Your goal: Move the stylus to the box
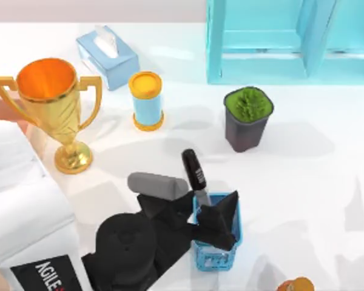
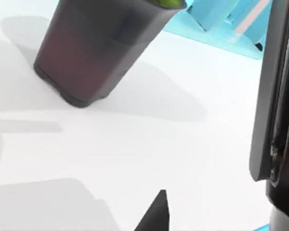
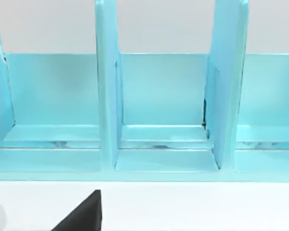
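From above, I had my left gripper (image 1: 213, 219) over the small blue box (image 1: 216, 257) near the table's front, its fingers clamped on the stylus (image 1: 195, 174), whose black cap stuck up and leaned toward the back-left while the barrel reached down into the box. The left wrist view gave me what the overhead could not: the stylus cap (image 2: 279, 96) close up beside the dark plant pot (image 2: 94, 53). The right wrist view faced the turquoise shelf (image 3: 108, 96); whether the right gripper (image 3: 82, 214) stood open, I could not tell.
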You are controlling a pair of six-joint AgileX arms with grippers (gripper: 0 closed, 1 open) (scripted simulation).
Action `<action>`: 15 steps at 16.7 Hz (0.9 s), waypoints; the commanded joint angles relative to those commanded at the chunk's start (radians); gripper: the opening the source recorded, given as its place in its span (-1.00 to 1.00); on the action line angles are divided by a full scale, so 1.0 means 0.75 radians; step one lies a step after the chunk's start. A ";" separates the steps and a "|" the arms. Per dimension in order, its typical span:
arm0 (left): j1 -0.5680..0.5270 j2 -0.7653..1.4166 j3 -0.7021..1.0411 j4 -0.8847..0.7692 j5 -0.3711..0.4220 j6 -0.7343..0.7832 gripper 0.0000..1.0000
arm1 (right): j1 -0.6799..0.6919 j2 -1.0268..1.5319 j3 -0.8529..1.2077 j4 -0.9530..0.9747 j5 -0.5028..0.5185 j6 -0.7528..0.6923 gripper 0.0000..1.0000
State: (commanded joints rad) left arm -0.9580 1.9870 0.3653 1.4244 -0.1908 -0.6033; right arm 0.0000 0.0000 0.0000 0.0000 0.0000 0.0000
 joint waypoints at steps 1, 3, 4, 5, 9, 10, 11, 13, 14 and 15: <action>0.000 0.000 0.000 0.000 0.000 0.000 -0.66 | 0.000 0.000 0.000 0.000 0.000 0.000 1.00; 0.000 0.000 0.000 0.000 0.000 0.000 -0.96 | 0.000 0.000 0.000 0.000 0.000 0.000 1.00; 0.000 0.000 0.000 0.000 0.000 0.000 -1.00 | 0.000 0.000 0.000 0.000 0.000 0.000 1.00; 0.000 0.000 0.000 0.000 0.000 0.000 -1.00 | 0.000 0.000 0.000 0.000 0.000 0.000 1.00; 0.000 0.000 0.000 0.000 0.000 0.000 -1.00 | 0.000 0.000 0.000 0.000 0.000 0.000 1.00; 0.000 0.000 0.000 0.000 0.000 0.000 -1.00 | 0.000 0.000 0.000 0.000 0.000 0.000 1.00; 0.000 0.000 0.000 0.000 0.000 0.000 -1.00 | 0.000 0.000 0.000 0.000 0.000 0.000 1.00; 0.015 -0.030 0.004 0.008 -0.005 0.007 -1.00 | 0.000 0.000 0.000 0.000 0.000 0.000 1.00; 0.024 -0.044 0.004 -0.005 0.002 0.009 -1.00 | 0.000 0.000 0.000 0.000 0.000 0.000 1.00; 0.041 -0.072 0.005 -0.032 0.015 0.014 -1.00 | 0.000 0.000 0.000 0.000 0.000 0.000 1.00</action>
State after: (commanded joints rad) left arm -0.9275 1.9333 0.3687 1.4004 -0.1795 -0.5929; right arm 0.0000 0.0000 0.0000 0.0000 0.0000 0.0000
